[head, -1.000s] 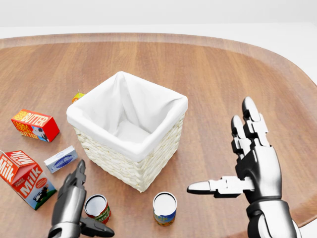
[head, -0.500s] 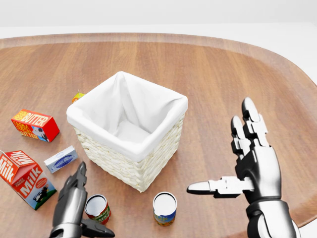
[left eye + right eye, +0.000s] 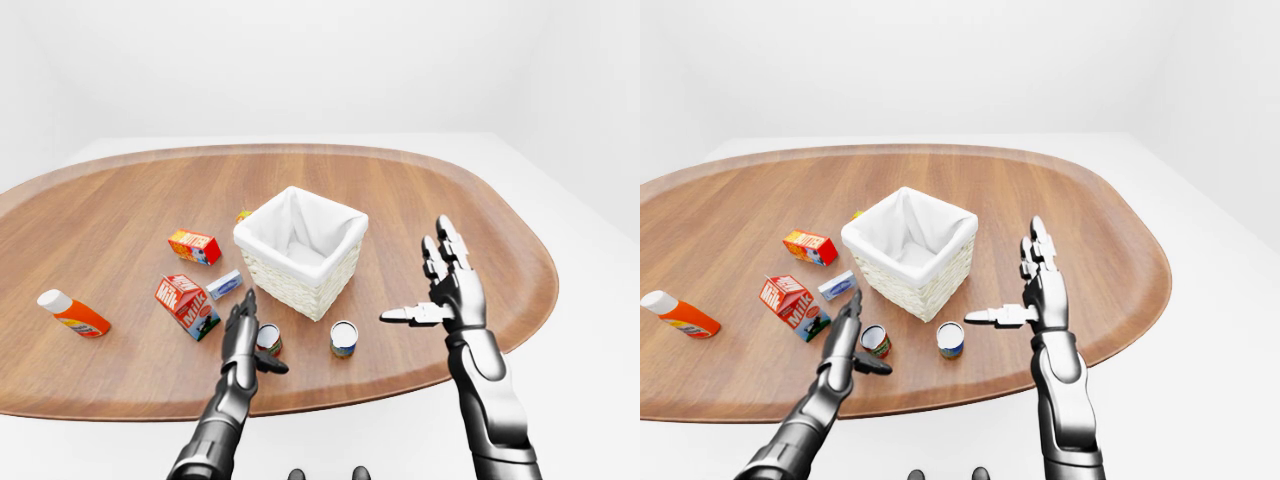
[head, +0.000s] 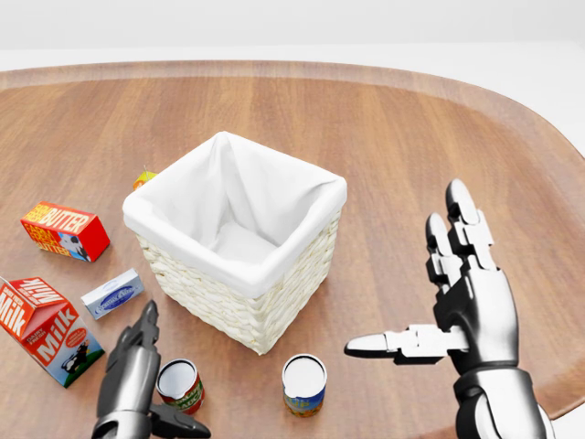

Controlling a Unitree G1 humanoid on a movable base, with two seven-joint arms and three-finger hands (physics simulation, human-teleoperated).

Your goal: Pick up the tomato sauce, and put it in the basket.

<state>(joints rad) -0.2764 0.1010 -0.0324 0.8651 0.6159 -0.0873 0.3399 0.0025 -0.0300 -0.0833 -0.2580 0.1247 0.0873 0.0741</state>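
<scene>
The tomato sauce, a small can with a red and green label [image 4: 180, 384], stands upright near the bottom left of the head view. My left hand [image 4: 174, 368] is open right beside it: the fingers [image 4: 137, 352] rise along its left side and the thumb lies below it. The white-lined wicker basket [image 4: 265, 315] stands just above the can, at the middle of the wooden table [image 4: 411, 128]. My right hand [image 4: 407, 274] hovers open to the basket's right, palm facing left, holding nothing.
A second can with a blue and yellow label [image 4: 303, 384] stands right of the red one. On the left lie a butter box [image 4: 64, 230], a milk carton [image 4: 46, 329] and a small blue-white box [image 4: 111, 294]. An orange bottle [image 3: 72, 313] lies far left.
My left hand has sunk very slightly beside the red can. Nothing else has moved.
</scene>
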